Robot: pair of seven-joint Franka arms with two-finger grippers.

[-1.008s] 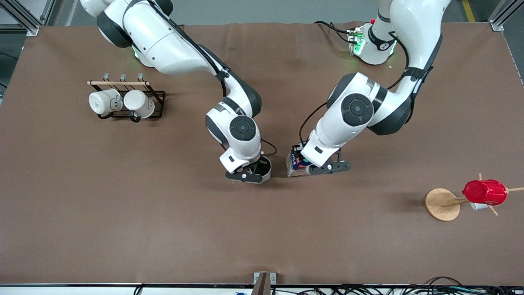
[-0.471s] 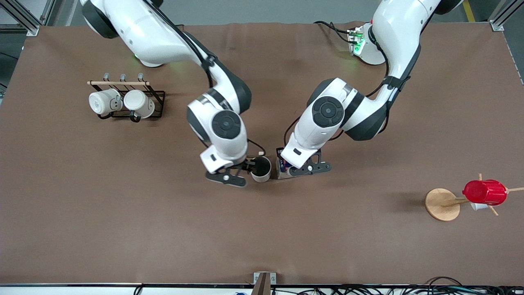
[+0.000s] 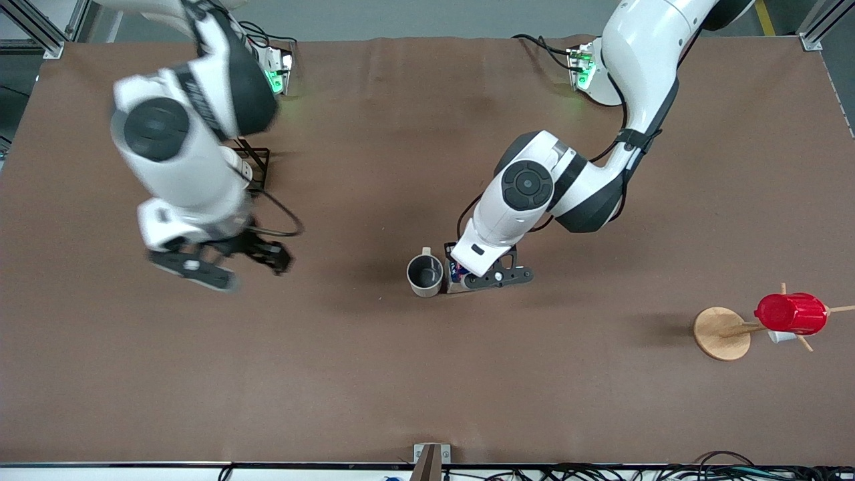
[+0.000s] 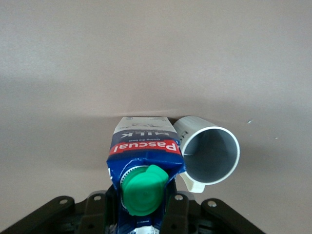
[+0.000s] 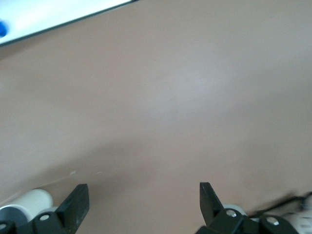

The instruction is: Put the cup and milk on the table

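The cup stands upright and alone on the brown table, its dark inside showing. It also shows in the left wrist view. The milk stands right beside it, toward the left arm's end, mostly hidden under the left hand. My left gripper is shut on the milk just below its green cap. My right gripper is open and empty, up in the air toward the right arm's end of the table, well away from the cup. Its fingers stand wide apart over bare table.
A black wire rack with white mugs is mostly hidden under the right arm; one mug shows in the right wrist view. A red ribbed cup hangs on a wooden stand toward the left arm's end.
My right gripper let go of the cup and swung up and away toward the rack. My left gripper moved the milk up beside the cup.
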